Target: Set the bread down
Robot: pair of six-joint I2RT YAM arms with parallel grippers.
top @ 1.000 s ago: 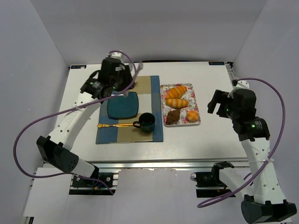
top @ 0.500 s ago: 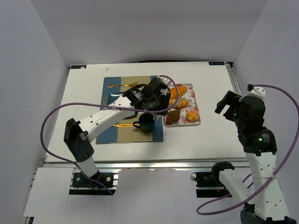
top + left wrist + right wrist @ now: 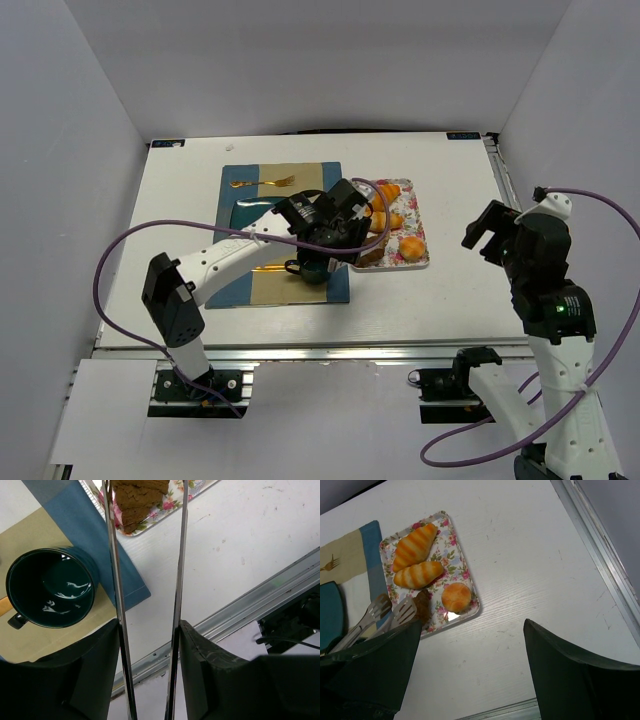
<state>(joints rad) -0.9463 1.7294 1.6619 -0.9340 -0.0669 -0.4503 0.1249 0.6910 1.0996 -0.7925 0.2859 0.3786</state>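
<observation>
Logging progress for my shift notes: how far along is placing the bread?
Early. The left tool, a pair of tongs, straddles the brown bread, which still lies on the floral tray; a closed grip isn't clear. Lifting and placing it remain. The right tool hangs open, away from the tray.

Item counts on table

1 floral tray (image 3: 451, 542) holding 2 golden croissants (image 3: 413, 543) (image 3: 418, 575), 1 round orange bun (image 3: 456, 596), 1 dark brown bread (image 3: 138, 499). 1 dark green mug (image 3: 50, 588), 1 blue-and-tan placemat (image 3: 330, 175), 1 teal plate (image 3: 329, 611) partly hidden, 1 gold fork (image 3: 262, 182), 1 pair of metal tongs (image 3: 390, 611). 2 arms, 2 grippers: left gripper (image 3: 147, 555), right gripper (image 3: 470, 665).
</observation>
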